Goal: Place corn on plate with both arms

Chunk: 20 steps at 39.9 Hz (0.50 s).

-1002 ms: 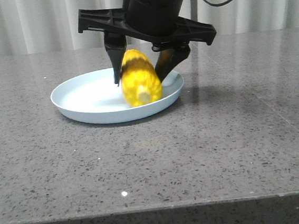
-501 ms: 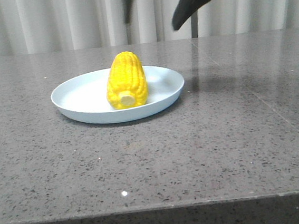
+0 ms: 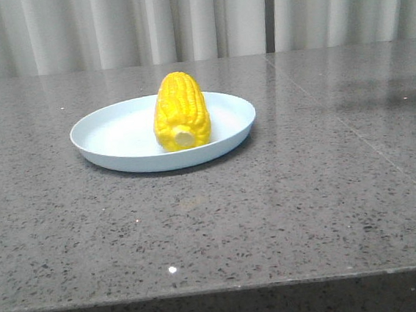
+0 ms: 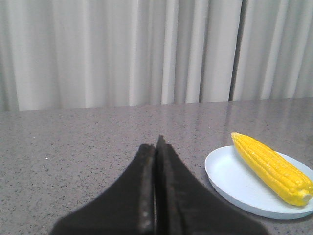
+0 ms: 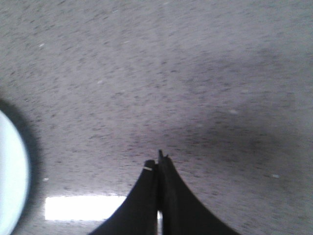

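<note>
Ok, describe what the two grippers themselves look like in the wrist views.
The left gripper has matte black, angular fingers, broad at the base and tapering to a narrow tip. The right gripper shows the same black tapered shape, with a small pale mark near one tip. No cables or labels are visible.

No words, numbers, labels or signs can be read in any of the views.
</note>
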{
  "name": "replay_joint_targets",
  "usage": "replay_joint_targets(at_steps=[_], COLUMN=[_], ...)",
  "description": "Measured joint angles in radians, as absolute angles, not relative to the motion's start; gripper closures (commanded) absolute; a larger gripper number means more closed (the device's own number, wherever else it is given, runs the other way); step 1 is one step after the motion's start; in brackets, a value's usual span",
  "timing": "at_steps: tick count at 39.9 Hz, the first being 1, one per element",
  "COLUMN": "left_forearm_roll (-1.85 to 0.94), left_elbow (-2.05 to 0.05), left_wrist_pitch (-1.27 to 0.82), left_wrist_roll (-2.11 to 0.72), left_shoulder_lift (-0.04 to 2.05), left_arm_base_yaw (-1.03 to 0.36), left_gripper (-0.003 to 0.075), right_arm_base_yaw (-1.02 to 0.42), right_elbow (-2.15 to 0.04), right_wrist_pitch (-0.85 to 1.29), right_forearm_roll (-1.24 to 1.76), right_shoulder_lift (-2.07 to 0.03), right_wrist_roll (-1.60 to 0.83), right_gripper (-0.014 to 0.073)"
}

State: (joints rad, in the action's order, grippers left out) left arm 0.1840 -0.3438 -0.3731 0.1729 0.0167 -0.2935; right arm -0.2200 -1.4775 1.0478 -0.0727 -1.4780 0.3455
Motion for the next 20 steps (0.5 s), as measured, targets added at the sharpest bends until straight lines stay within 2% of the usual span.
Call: replay_joint_targets(at_steps=[10,20], left_forearm_roll=[0.184,0.184], left_elbow=[-0.344,-0.344], left_wrist_pitch=[-0.373,-0.373], left_wrist_roll=[0.173,0.173], left_shoulder_lift=[0.017,0.017], left_arm_base_yaw=[-0.294,-0.294], left_gripper=[0.0741,0.0741], right_arm_base_yaw=[-0.194,-0.194], right_elbow=[-1.159,-0.763], right_wrist_pitch=[0.938,0.742], right_forearm_roll=[-0.088,-0.163], right_shoulder_lift=[-1.22,-0.839], right_wrist_roll=[0.299,0.293], right_gripper=[0.0656,0.0662])
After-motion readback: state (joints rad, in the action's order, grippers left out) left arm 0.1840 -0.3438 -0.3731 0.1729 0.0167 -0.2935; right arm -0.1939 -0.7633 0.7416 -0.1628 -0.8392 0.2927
